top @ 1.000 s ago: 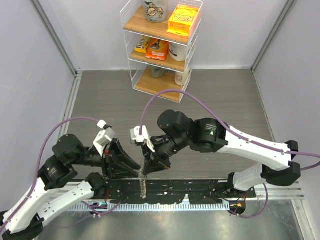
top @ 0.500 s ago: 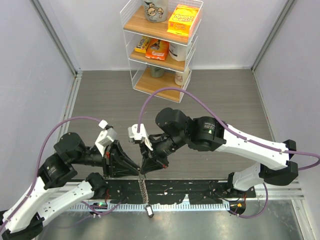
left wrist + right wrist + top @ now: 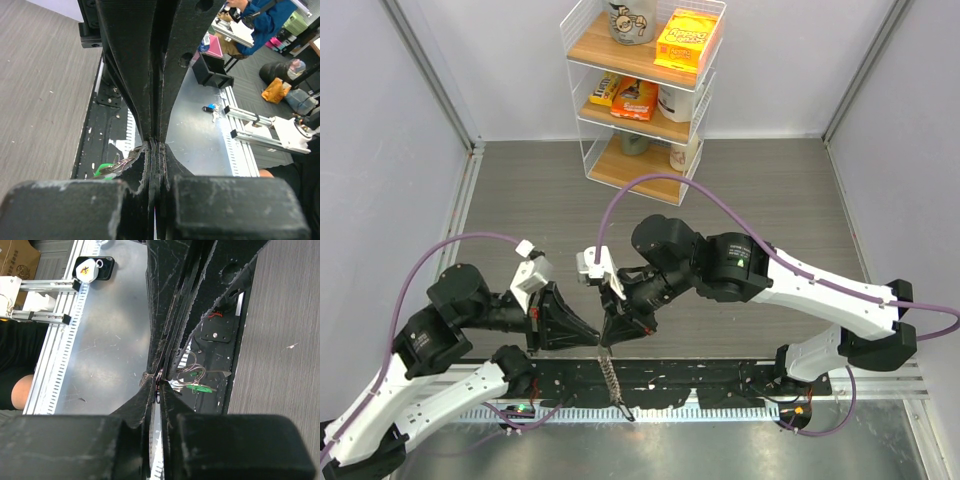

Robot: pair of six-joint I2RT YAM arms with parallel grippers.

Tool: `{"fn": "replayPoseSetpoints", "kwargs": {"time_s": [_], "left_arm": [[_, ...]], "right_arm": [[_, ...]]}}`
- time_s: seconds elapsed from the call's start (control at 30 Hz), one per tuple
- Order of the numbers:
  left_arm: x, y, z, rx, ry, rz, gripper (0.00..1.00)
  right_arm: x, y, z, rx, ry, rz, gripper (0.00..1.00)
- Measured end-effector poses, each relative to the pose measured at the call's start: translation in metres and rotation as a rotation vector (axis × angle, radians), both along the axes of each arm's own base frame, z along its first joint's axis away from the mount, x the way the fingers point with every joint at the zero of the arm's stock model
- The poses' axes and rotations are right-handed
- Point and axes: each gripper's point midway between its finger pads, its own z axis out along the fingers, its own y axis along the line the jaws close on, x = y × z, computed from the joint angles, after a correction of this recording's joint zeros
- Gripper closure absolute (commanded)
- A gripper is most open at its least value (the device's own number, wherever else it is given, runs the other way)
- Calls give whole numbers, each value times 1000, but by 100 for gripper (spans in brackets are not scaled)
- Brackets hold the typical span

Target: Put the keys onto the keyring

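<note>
The keyring's grey chain (image 3: pixel 611 378) hangs from the point where both grippers meet, above the black rail. A small dark piece (image 3: pixel 625 413) sits at its lower end. My right gripper (image 3: pixel 610 343) (image 3: pixel 161 382) is shut on a thin ring of the keyring, with the chain (image 3: pixel 146 378) on one side and wire loops with the green piece (image 3: pixel 200 388) on the other. My left gripper (image 3: pixel 592 345) (image 3: pixel 156 142) is shut tight. The green piece (image 3: pixel 102 169) and a wire loop lie against its left finger; whether it pinches them I cannot tell. The keys are not clearly in view.
A wire shelf rack (image 3: pixel 640 90) with boxes and mugs stands at the back. The black rail strip (image 3: pixel 720 375) and a metal sheet (image 3: pixel 720 450) run along the near edge. A small dark-and-silver thing (image 3: pixel 212 109) and a phone-like object (image 3: pixel 92 267) lie on the metal.
My left gripper has closed from part open to shut. The chain's lower end has dropped and swung to the right. Both arms stayed almost in place.
</note>
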Motion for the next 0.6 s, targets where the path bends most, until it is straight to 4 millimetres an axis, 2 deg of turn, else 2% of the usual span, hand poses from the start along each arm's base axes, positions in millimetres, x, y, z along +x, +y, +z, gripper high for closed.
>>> {"fn": "replayPoseSetpoints", "kwargs": {"time_s": [0.07, 0.17, 0.27, 0.6], "left_arm": [[2, 0, 2, -4, -15, 10, 100], [3, 2, 4, -14, -30, 24, 100], [2, 4, 11, -49, -60, 34, 100], [-3, 8, 60, -284, -213, 37, 100]], "right_arm": [[1, 0, 2, 11, -4, -5, 75], [1, -1, 9, 49, -12, -8, 68], [1, -8, 20, 103, -29, -19, 52], [15, -36, 59, 305, -200, -106, 50]]}}
